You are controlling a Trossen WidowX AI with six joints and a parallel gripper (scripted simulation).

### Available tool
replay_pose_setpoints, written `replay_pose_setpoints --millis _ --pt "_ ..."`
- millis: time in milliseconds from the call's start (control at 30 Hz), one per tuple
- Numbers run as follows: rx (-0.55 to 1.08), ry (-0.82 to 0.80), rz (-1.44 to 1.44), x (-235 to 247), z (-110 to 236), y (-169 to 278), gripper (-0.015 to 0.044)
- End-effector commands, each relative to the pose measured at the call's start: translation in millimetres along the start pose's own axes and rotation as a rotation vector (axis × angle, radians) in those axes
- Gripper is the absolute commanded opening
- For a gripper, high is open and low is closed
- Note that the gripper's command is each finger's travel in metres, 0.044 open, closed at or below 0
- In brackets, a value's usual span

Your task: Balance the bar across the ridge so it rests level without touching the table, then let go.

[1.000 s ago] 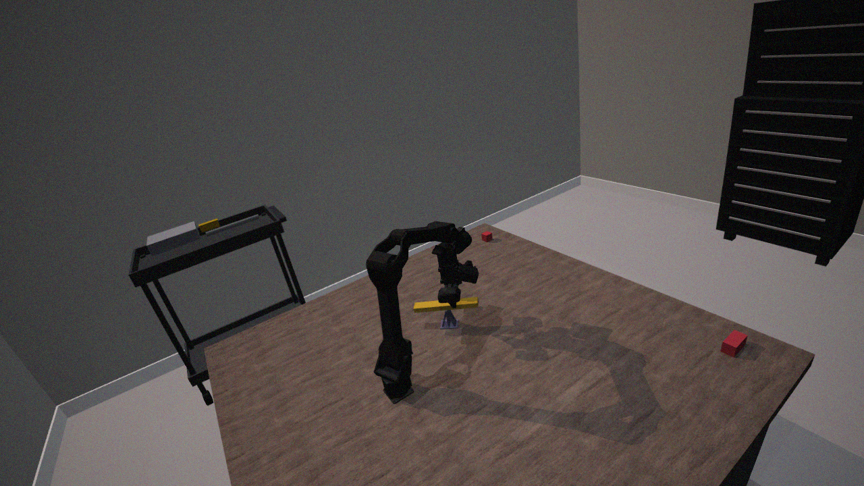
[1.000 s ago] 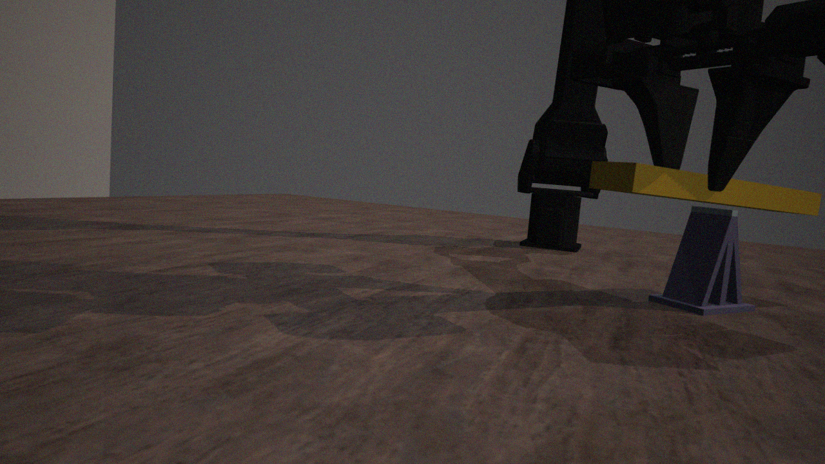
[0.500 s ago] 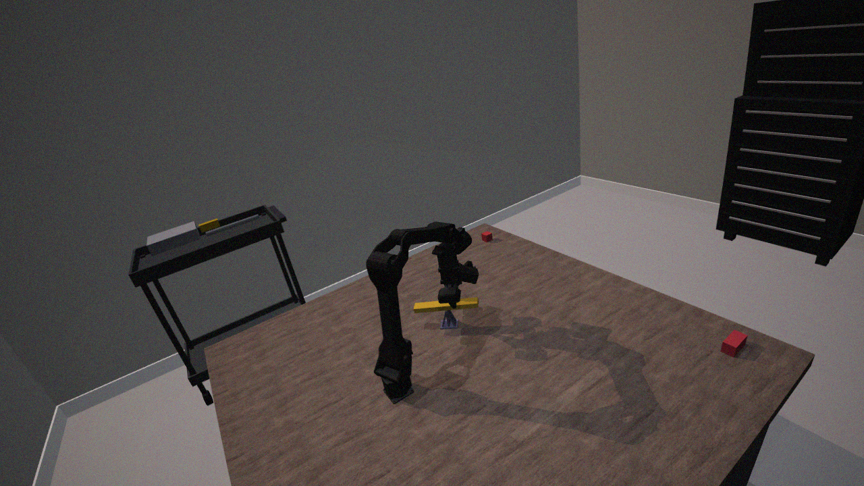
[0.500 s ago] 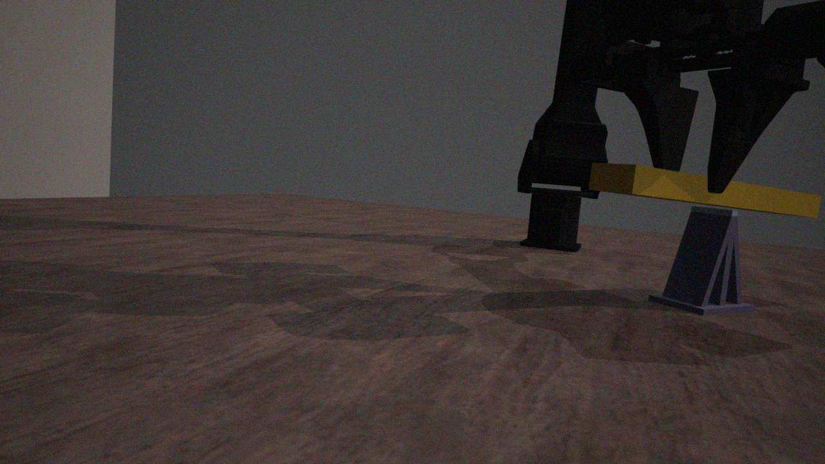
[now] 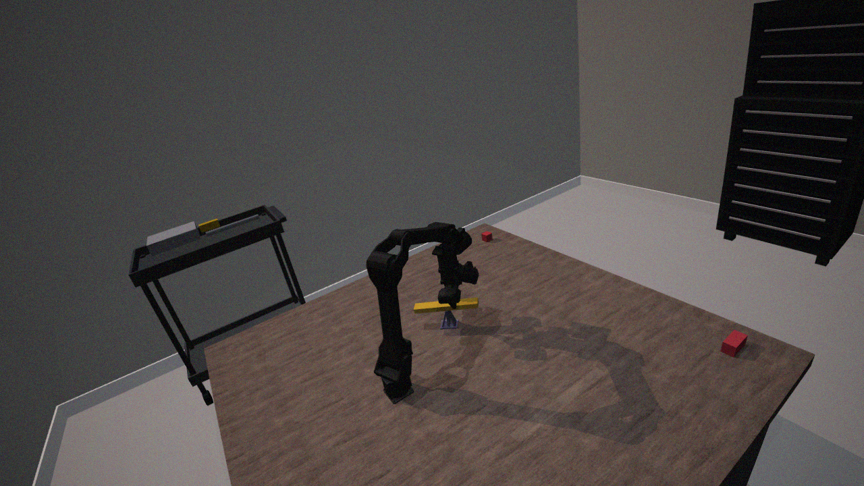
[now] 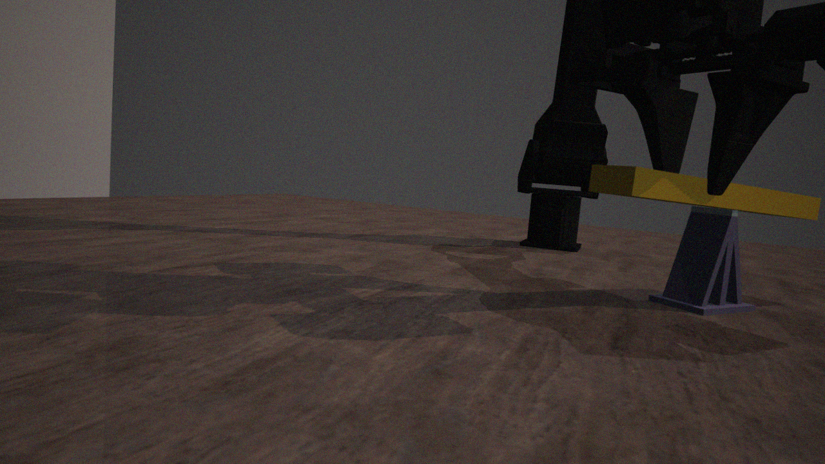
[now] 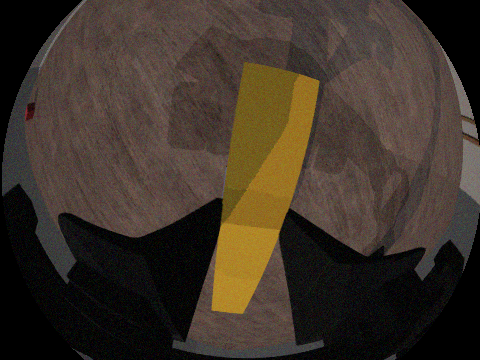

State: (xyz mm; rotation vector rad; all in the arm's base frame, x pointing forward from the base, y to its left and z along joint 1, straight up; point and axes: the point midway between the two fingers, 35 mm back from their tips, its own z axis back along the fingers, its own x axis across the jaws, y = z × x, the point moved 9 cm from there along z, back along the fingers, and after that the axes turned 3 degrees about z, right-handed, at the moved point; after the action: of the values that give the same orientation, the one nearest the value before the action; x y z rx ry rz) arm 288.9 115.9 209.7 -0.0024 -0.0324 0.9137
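Note:
A yellow bar (image 5: 430, 306) (image 6: 767, 199) (image 7: 267, 160) lies across the top of a small purple ridge stand (image 5: 449, 320) (image 6: 704, 259) on the wooden table (image 5: 543, 387). In the side view the bar's underside meets the ridge's top and both ends hang clear of the table. My gripper (image 5: 449, 297) (image 6: 695, 184) (image 7: 252, 210) points straight down and is shut on the bar near its middle. The ridge is hidden under the bar in the wrist view.
The arm's base (image 5: 393, 374) stands on the table left of the ridge. A red block (image 5: 733, 342) lies near the right edge, a smaller one (image 5: 486, 236) at the far corner. A black cart (image 5: 205, 248) and a drawer cabinet (image 5: 797, 133) stand off the table.

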Motion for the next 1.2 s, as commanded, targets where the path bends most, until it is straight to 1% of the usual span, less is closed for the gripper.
replay_pose_setpoints --millis 0,1167 --pt "0.0 -0.001 -0.001 0.2 -0.8 0.0 0.0" --pt "0.0 -0.001 -0.001 -0.1 -3.7 0.1 0.0"
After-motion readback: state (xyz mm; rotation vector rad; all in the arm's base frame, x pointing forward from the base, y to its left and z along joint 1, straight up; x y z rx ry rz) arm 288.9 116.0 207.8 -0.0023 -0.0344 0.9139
